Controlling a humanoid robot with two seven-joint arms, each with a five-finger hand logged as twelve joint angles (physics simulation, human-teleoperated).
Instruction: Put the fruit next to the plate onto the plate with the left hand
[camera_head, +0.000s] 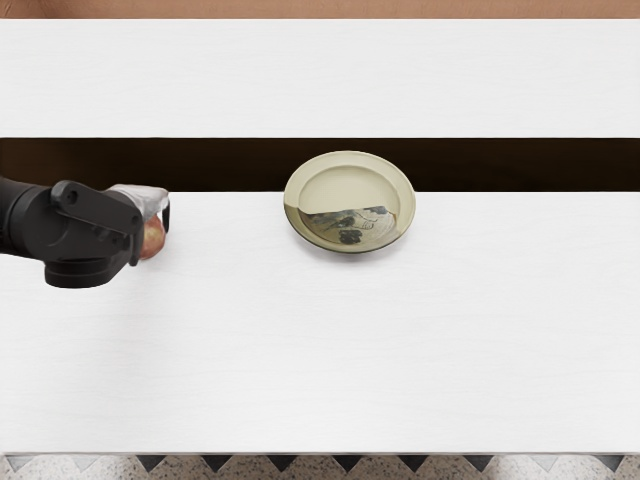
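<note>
We judge a slip the main risk: the fruit shows only as a sliver under our left robot hand, well left of the plate. A shallow grip could let it drop and roll across the worktop during the carry. The fingers curl narrowly over the fruit, closed on it.

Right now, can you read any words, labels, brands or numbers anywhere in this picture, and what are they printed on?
None: there is no text to read.
The plate bears only dark reflections, not letters.
The left hand, the fruit partly hidden behind it and the white table carry no mark or label.
</note>
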